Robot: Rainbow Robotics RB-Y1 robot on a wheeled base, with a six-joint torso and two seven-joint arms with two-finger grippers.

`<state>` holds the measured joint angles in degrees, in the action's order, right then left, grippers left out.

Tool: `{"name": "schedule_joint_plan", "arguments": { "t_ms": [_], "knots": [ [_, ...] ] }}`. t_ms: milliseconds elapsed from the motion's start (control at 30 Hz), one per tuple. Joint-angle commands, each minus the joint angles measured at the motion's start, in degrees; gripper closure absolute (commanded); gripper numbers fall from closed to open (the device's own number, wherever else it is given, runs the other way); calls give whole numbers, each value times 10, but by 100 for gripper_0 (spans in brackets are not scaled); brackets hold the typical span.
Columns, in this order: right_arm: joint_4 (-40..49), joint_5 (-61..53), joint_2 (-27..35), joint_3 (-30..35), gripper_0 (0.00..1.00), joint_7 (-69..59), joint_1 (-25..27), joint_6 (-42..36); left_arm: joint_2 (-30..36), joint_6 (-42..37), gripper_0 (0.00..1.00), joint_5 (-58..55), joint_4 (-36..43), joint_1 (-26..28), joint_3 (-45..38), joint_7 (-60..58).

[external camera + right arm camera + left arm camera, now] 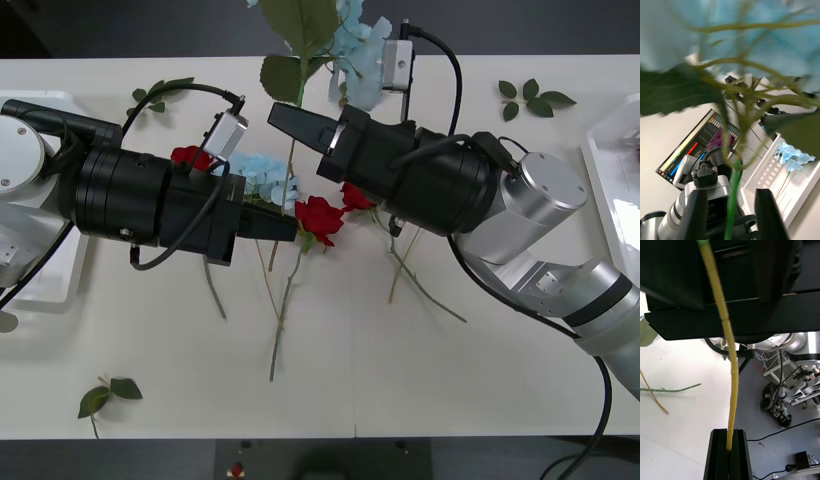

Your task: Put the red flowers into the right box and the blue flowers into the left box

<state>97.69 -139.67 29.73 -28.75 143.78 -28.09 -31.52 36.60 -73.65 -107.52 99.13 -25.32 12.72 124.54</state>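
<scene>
Left gripper (729, 452) jaws clamped; right gripper (732, 210) jaws parted (arms converging mid-table).

Counts, front view. Red roses: three heads, one (190, 157) beside the left arm, one (319, 217) at centre, one (357, 196) under the right arm. Blue hydrangea clusters: two, one (358, 50) at the table's far edge, one (266, 178) between the arms. Loose green leaf sprigs: three (533, 97) (108, 394) (152, 96). White trays: two, left (50, 281) and right (612, 190). Arms: two.
</scene>
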Motion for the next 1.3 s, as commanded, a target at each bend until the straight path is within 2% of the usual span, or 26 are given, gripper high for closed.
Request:
{"name": "schedule_joint_plan", "arguments": {
  "t_ms": [33,300,567,667,867,1033,1133,1300],
  "knots": [
    [14,0,-1,5,0,6,-12,1,-3,5,100,-15,7,-18,-9,25],
    [13,0,-1,5,0,19,-12,1,23,-26,100,-18,6,-17,-53,18],
    [14,-1,7,5,0,26,-11,-6,88,-43,100,-28,6,12,-111,9],
    [13,-1,28,4,0,18,-12,-12,118,-43,100,-27,5,27,-133,3],
    [14,15,101,-23,0,-90,-16,-21,182,-46,100,-36,-25,64,-181,-4],
    [14,125,160,-28,0,-228,-16,-46,228,-47,100,-38,-76,92,-205,-4],
    [14,220,188,-16,0,-339,-16,-92,251,-47,100,-27,-105,103,-212,-6],
    [19,427,205,71,0,-544,-28,-286,283,-46,100,27,-158,113,-227,-14]
  ]
}}
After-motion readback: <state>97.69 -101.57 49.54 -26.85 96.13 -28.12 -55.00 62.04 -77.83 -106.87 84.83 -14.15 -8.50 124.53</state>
